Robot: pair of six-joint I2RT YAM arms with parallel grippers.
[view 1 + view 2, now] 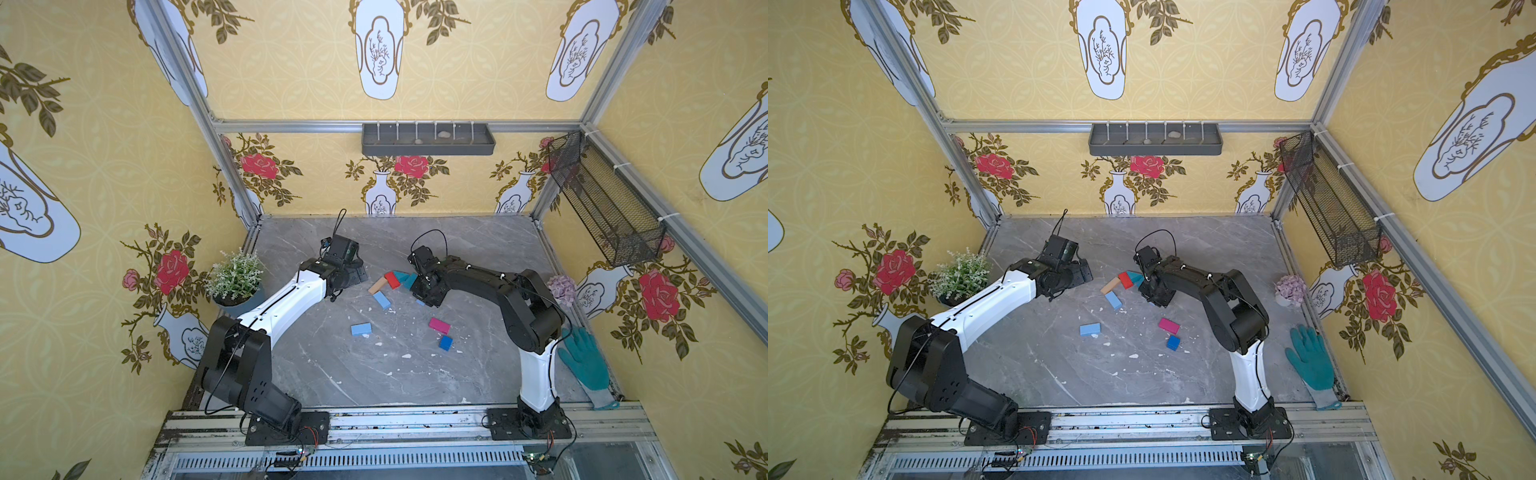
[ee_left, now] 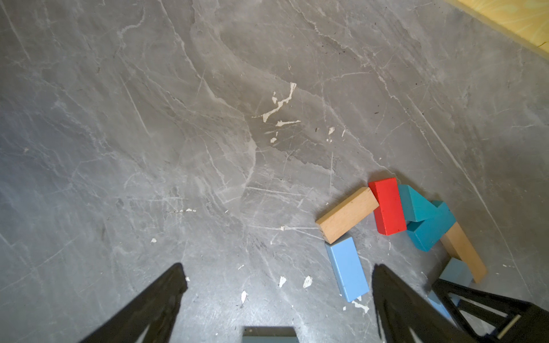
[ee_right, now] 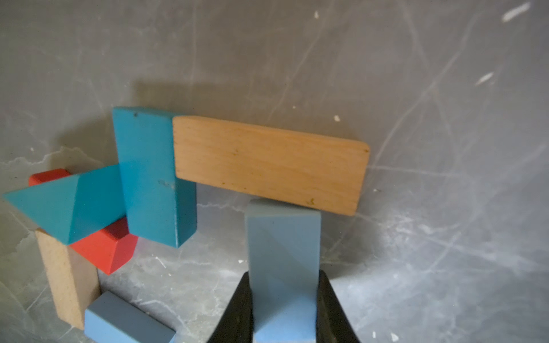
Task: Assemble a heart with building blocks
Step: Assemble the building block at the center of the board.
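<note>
Right wrist view: right gripper (image 3: 284,274) clamps light-blue block (image 3: 283,237); it should seat flush against tan block (image 3: 267,163); left gripper (image 2: 277,267) jaws apart

The magenta block (image 1: 439,325) and dark-blue cube (image 1: 446,343) lie near each other.

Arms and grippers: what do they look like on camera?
Left arm: black shoulder, white forearm link with a thin black cable along it, black wrist. Right arm: white lower link, black beyond, cable looped over the wrist. Left gripper and right gripper: black, tapering fingers.
</note>
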